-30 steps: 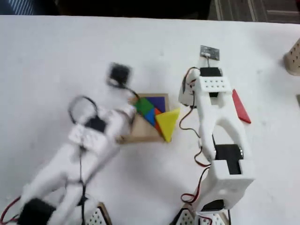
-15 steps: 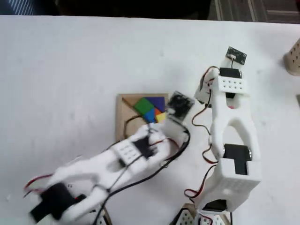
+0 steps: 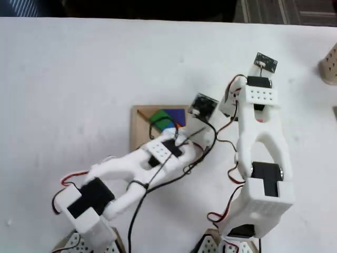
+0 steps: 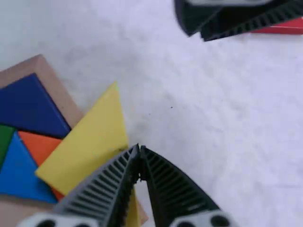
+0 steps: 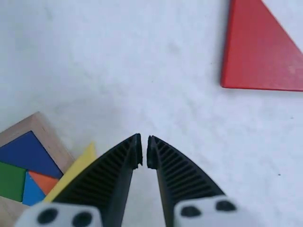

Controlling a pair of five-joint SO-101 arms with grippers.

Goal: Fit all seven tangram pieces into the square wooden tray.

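The square wooden tray (image 3: 139,127) lies mid-table and holds green (image 3: 161,122), dark blue (image 3: 177,113), light blue (image 4: 16,172) and orange (image 4: 41,145) pieces. A yellow triangle (image 4: 90,142) rests tilted over the tray's right rim, half on the table. My left gripper (image 4: 138,163) is shut, its tips at the yellow triangle's outer edge; the left arm (image 3: 158,155) covers the tray's right part. My right gripper (image 5: 144,152) is shut and empty over bare table, between the tray (image 5: 35,124) and a red triangle (image 5: 260,47). The right arm (image 3: 258,132) stands right of the tray.
A perforated wooden block (image 3: 329,65) sits at the table's right edge. Both arm bases crowd the front edge. Loose wires hang between the two arms. White table (image 3: 79,68) stretches open to the left and the back.
The left arm has swung from the tray's left side across to its right rim, covering the yellow triangle from above. The right arm shifted right at first, then stayed still.
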